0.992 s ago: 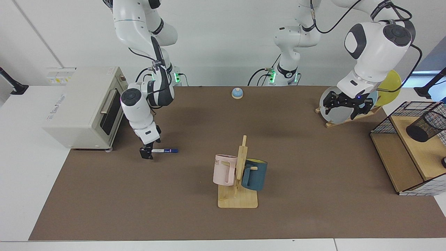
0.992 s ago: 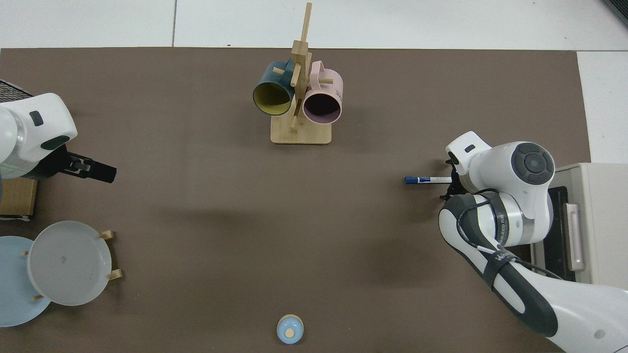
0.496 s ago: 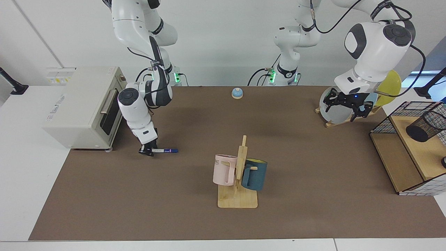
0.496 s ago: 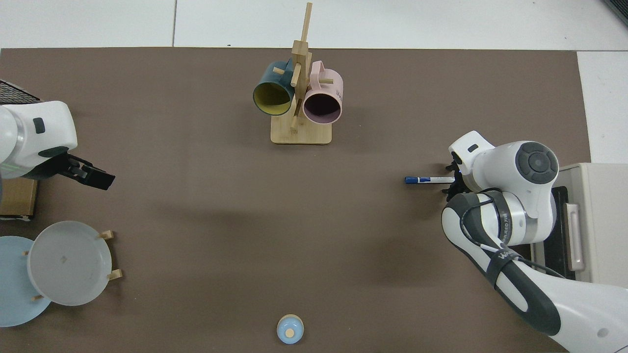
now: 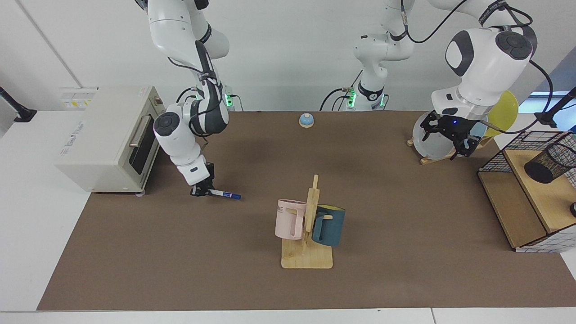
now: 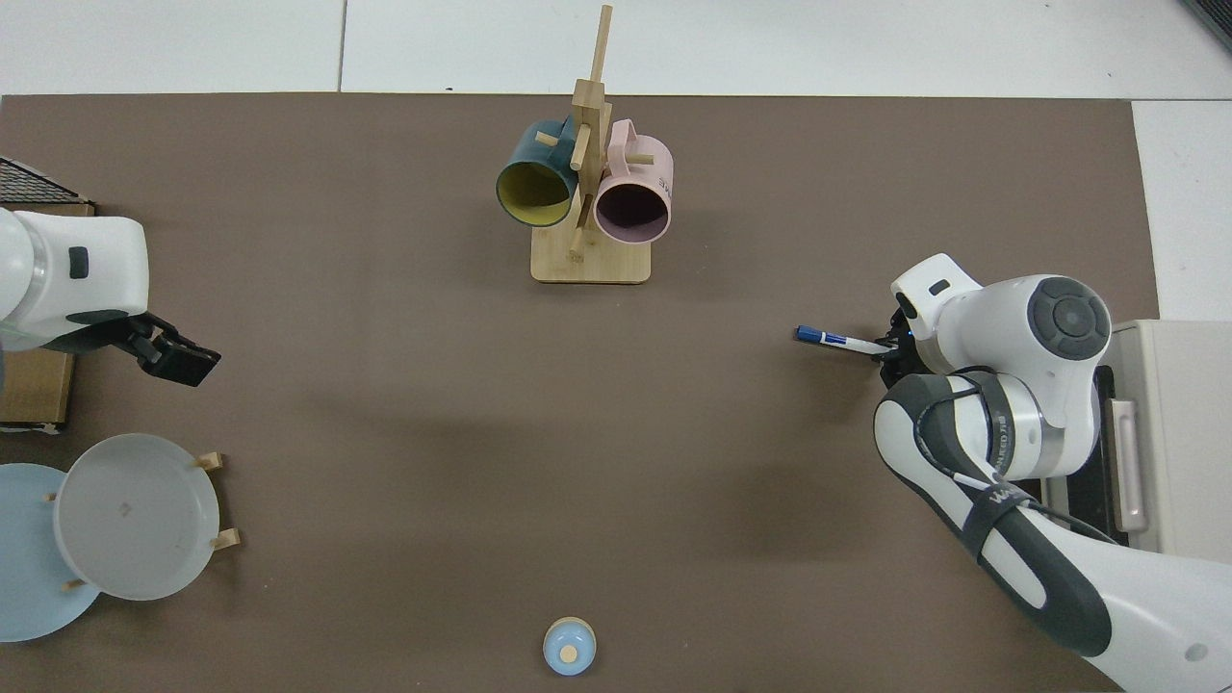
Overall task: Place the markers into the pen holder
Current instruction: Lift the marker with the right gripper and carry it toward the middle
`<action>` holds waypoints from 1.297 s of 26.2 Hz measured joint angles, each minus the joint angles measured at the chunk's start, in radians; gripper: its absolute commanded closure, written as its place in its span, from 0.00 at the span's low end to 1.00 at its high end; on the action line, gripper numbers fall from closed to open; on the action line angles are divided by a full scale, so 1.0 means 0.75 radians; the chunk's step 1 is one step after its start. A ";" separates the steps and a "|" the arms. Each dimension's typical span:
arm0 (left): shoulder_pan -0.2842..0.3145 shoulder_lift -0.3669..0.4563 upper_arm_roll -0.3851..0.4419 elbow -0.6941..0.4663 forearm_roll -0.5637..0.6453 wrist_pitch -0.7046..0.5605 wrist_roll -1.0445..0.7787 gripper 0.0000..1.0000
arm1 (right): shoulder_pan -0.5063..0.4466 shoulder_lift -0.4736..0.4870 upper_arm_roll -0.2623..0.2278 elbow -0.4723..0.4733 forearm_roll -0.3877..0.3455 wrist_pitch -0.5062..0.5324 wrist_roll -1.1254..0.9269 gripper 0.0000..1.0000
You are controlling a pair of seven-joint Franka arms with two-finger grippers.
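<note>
Right gripper (image 5: 201, 190) pinches the marker's (image 5: 225, 194) white end, cap jutting outward — pickup step. Next: carry it across to the pen holder (image 5: 550, 163), beyond the waiting left gripper (image 5: 450, 135), fingers apart, empty.

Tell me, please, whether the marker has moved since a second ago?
Yes. In the facing view the marker, shut in the right gripper, has shifted away from the toaster oven toward the mug stand, its cap now tilted.
</note>
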 measured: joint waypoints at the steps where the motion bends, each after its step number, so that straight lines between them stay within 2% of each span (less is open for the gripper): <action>1: 0.000 0.000 0.000 0.000 0.000 0.000 0.020 0.00 | 0.025 -0.006 0.001 0.022 0.029 -0.026 0.000 1.00; 8: 0.001 0.000 0.004 0.000 -0.023 0.000 0.375 0.00 | 0.224 -0.035 0.008 0.178 0.205 -0.104 0.010 1.00; 14: 0.002 0.000 0.019 0.000 -0.100 -0.003 0.713 0.00 | 0.409 -0.033 0.010 0.259 0.208 -0.106 0.090 1.00; 20: -0.004 -0.001 0.001 0.000 -0.111 -0.003 1.032 0.00 | 0.563 -0.024 0.009 0.329 0.202 -0.108 0.315 1.00; 27: -0.076 -0.002 -0.010 0.001 -0.112 -0.002 1.132 0.00 | 0.687 -0.009 0.009 0.392 0.121 -0.111 0.600 1.00; 34: -0.141 -0.002 -0.014 -0.005 -0.112 -0.004 1.066 0.00 | 0.722 0.019 0.009 0.475 0.105 -0.118 0.765 1.00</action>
